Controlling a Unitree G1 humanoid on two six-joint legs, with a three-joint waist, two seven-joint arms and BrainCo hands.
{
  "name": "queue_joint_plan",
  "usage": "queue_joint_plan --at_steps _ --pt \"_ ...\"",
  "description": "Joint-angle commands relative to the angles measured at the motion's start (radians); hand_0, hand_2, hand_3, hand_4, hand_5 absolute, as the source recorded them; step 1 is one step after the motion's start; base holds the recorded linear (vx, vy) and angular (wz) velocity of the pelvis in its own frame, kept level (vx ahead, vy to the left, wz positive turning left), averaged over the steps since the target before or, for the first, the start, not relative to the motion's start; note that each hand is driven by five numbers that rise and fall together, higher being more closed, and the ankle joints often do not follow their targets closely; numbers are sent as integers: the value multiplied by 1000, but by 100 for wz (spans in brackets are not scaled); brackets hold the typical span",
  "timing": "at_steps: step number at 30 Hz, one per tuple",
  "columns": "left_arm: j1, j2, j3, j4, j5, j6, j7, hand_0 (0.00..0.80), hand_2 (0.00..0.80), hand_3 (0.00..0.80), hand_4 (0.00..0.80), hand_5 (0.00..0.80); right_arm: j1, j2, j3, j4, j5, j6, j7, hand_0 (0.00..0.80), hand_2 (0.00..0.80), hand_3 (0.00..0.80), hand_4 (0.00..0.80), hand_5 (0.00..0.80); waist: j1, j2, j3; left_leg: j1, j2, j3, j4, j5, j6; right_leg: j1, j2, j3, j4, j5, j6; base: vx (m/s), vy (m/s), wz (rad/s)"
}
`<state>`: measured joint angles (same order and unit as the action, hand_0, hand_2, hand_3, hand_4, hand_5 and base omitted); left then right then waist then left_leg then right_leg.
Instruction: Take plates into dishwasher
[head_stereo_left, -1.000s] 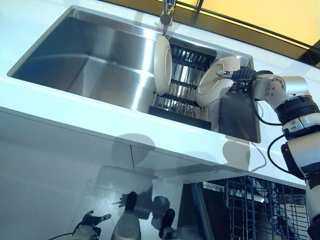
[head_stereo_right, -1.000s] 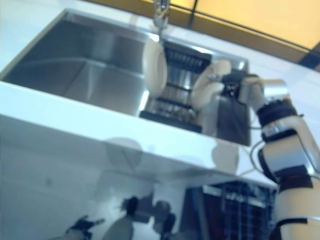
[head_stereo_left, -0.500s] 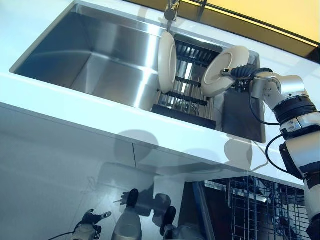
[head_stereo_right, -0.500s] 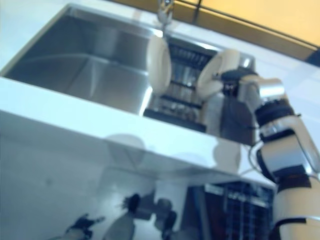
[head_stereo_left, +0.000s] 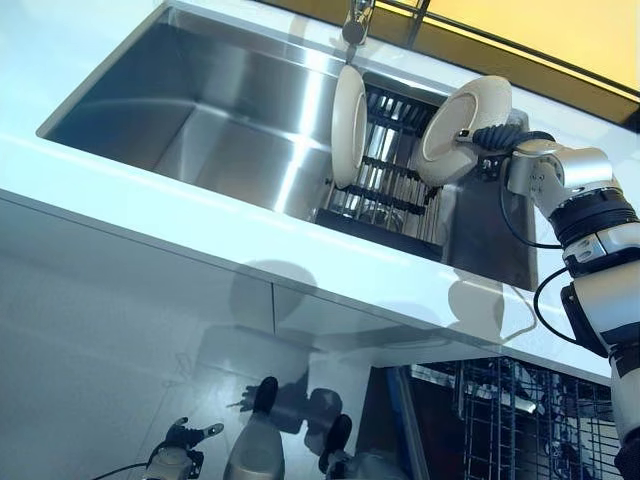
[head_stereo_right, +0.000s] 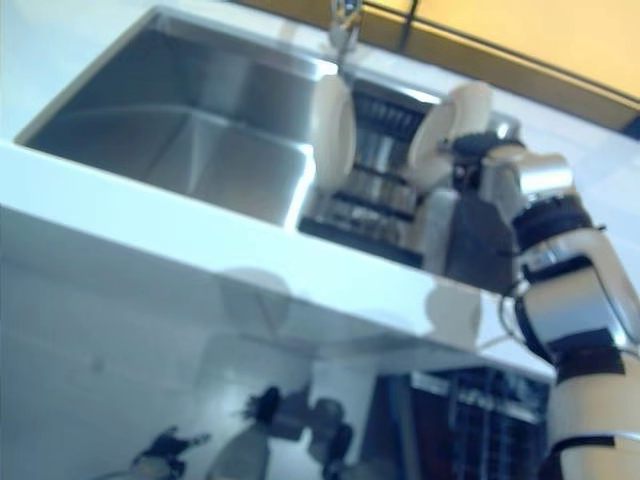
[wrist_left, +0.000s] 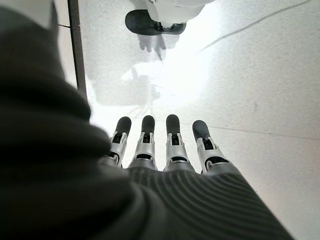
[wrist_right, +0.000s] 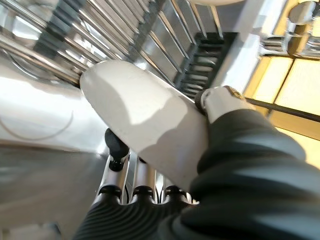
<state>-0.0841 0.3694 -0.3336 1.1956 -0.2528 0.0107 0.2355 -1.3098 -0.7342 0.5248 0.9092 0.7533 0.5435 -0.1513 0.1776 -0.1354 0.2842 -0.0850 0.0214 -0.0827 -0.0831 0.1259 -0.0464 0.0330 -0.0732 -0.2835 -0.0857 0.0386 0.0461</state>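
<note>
My right hand (head_stereo_left: 495, 138) is shut on a cream plate (head_stereo_left: 463, 115) and holds it tilted at the right end of the black dish rack (head_stereo_left: 385, 195) in the sink. In the right wrist view the thumb (wrist_right: 220, 102) presses on the plate (wrist_right: 145, 115) and the fingers (wrist_right: 117, 150) curl under it. A second cream plate (head_stereo_left: 348, 125) stands upright in the rack's left part. The open dishwasher's wire rack (head_stereo_left: 520, 420) shows at the lower right. My left hand (head_stereo_left: 180, 462) hangs low over the floor, its fingers (wrist_left: 172, 140) straight and empty.
The steel sink basin (head_stereo_left: 200, 110) lies left of the rack, set in a white counter (head_stereo_left: 150, 200). A faucet (head_stereo_left: 355, 22) hangs over the sink's back edge. Dark steel rack bars (wrist_right: 100, 30) show past the held plate.
My right hand has closed on the plate at the rack's right end; the other plate stays in place. The head camera has shifted a little.
</note>
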Motion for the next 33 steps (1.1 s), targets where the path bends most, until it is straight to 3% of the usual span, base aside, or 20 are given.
queue_joint_plan --at_steps 1,11,18,25,33 --pt "11 15 -50 27 25 -21 10 0 0 0 0 0 -151 -93 100 -4 -45 -104 -55 800 800 800 800 800 -7 -35 -68 44 44 68 -4 -68 -29 12 -64 13 6 36 84 5 -24 -3" --pt "31 16 -44 32 76 -4 -3 0 0 0 0 0 -193 -167 119 -33 -1 -96 -75 800 800 800 800 800 -44 -48 -140 104 57 112 -4 -85 -32 45 -58 47 -2 34 88 23 -22 -12" --pt "37 9 -39 44 93 4 -10 0 0 0 0 0 -207 -216 144 -46 -69 -71 -26 800 800 800 800 800 -76 -48 -182 137 66 148 -4 -98 -37 52 -53 84 -2 33 93 19 -12 -19" --pt "40 8 -39 46 121 10 -15 0 0 0 0 0 -227 -281 194 -46 -169 -33 57 800 800 800 800 800 -114 -48 -210 161 69 180 -4 -106 -35 47 -49 127 -2 40 98 6 -6 -21" --pt "39 13 -40 35 143 31 -45 0 0 0 0 0 -235 -386 253 -22 -339 16 269 800 800 800 800 800 -173 -31 -232 176 80 231 -4 -111 -36 29 -42 179 -2 46 100 -5 -4 -25"
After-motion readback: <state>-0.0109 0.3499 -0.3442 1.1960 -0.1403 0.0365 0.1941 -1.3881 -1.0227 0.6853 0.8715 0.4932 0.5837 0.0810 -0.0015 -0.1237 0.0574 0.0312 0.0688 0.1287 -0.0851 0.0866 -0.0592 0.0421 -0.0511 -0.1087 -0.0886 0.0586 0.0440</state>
